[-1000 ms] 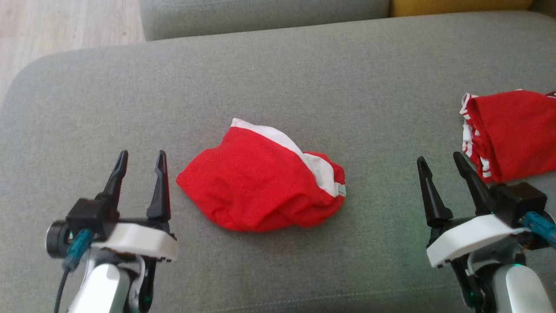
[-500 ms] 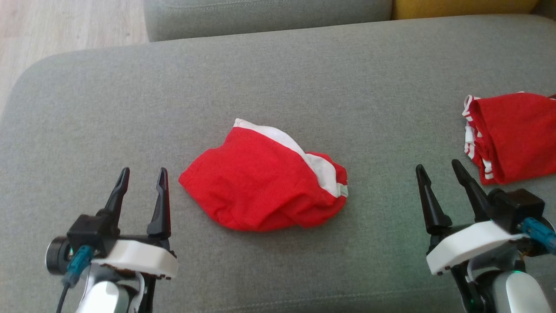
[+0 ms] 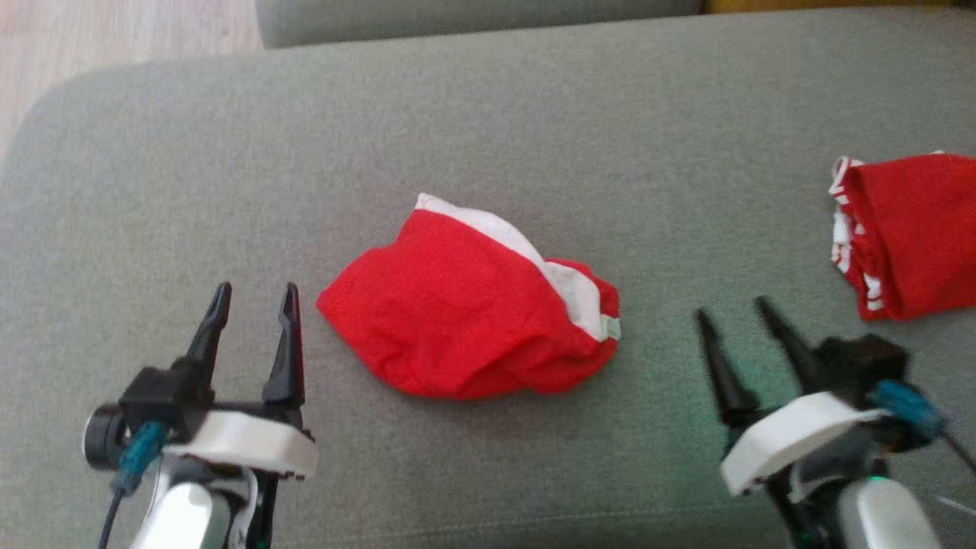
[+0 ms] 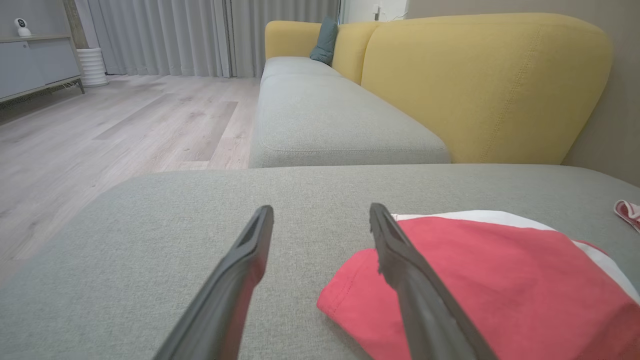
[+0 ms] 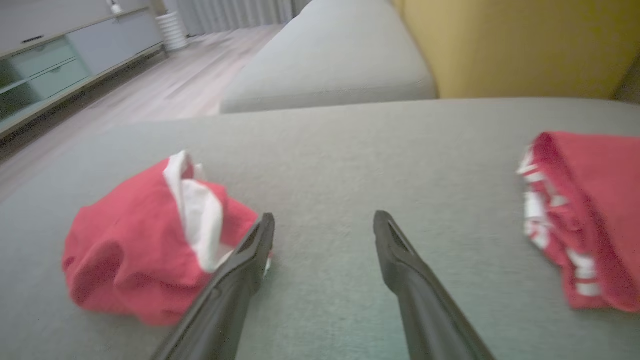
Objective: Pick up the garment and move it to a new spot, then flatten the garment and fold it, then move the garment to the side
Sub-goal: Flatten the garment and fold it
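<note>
A crumpled red garment (image 3: 465, 320) with a white band lies in a heap in the middle of the grey sofa cushion (image 3: 488, 137). My left gripper (image 3: 255, 293) stands open just left of its edge, fingers apart from the cloth. In the left wrist view the garment (image 4: 500, 280) lies beside the right finger (image 4: 400, 260). My right gripper (image 3: 733, 314) hovers open to the right of the heap, empty. From the right wrist the garment (image 5: 145, 240) shows at the left, past the left finger (image 5: 250, 255).
A second red garment with white stripes (image 3: 907, 236) lies at the cushion's right edge, also seen as a folded pile (image 5: 585, 215) from the right wrist. Yellow sofa backrest (image 4: 480, 80) rises behind. Wooden floor (image 3: 114, 38) lies beyond the cushion's far left corner.
My right gripper has shifted left and nearer, toward the crumpled garment. The left gripper has barely moved. The head camera has tilted slightly, so the whole picture has shifted.
</note>
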Controlling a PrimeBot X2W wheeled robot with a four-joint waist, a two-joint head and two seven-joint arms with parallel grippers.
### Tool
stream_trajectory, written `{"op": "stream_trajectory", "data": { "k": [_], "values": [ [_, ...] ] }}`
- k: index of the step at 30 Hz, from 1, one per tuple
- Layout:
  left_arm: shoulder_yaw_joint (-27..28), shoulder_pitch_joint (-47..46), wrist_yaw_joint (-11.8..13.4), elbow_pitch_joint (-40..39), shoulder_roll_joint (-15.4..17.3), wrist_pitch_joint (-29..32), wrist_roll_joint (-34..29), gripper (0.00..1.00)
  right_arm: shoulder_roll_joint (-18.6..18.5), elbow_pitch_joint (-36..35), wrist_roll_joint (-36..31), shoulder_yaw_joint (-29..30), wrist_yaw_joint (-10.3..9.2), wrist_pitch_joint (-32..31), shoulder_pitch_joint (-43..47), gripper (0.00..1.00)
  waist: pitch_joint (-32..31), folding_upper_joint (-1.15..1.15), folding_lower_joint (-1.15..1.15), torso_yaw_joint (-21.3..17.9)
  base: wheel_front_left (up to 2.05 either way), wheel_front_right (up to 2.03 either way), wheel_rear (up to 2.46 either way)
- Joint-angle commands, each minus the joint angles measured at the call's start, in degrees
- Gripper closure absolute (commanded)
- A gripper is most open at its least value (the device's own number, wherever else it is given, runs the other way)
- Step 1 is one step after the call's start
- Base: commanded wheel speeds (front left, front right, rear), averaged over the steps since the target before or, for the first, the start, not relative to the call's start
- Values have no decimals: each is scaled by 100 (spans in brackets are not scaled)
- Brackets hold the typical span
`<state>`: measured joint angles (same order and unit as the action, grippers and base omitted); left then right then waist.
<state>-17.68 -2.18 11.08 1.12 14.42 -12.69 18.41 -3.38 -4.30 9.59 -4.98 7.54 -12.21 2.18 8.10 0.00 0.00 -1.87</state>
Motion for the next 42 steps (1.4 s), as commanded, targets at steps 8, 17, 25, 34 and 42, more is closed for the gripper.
{"op": "stream_trajectory", "data": {
  "k": [8,17,25,34,42],
  "values": [
    [108,-694,-82,-179,49,-78,-53,0,-276,701,473,-862,-5,-125,-611,0,469,0,0,298,0,0,0],
    [70,-940,-144,-6,-40,-164,-75,0,-427,1573,973,-1304,-5,-103,-1170,3,700,0,0,465,0,0,0],
    [98,-972,-151,45,-69,-203,-93,0,-520,1524,942,-1074,-5,84,-1267,100,696,0,0,452,0,0,0],
    [114,-1003,-151,58,-138,-221,-115,0,-786,1195,505,30,-5,-132,-1309,100,752,0,0,417,0,0,0],
    [140,-1032,-155,145,-205,-228,-137,0,-907,1616,100,754,-5,-88,-1592,100,834,0,0,465,0,0,0]
  ]
}}
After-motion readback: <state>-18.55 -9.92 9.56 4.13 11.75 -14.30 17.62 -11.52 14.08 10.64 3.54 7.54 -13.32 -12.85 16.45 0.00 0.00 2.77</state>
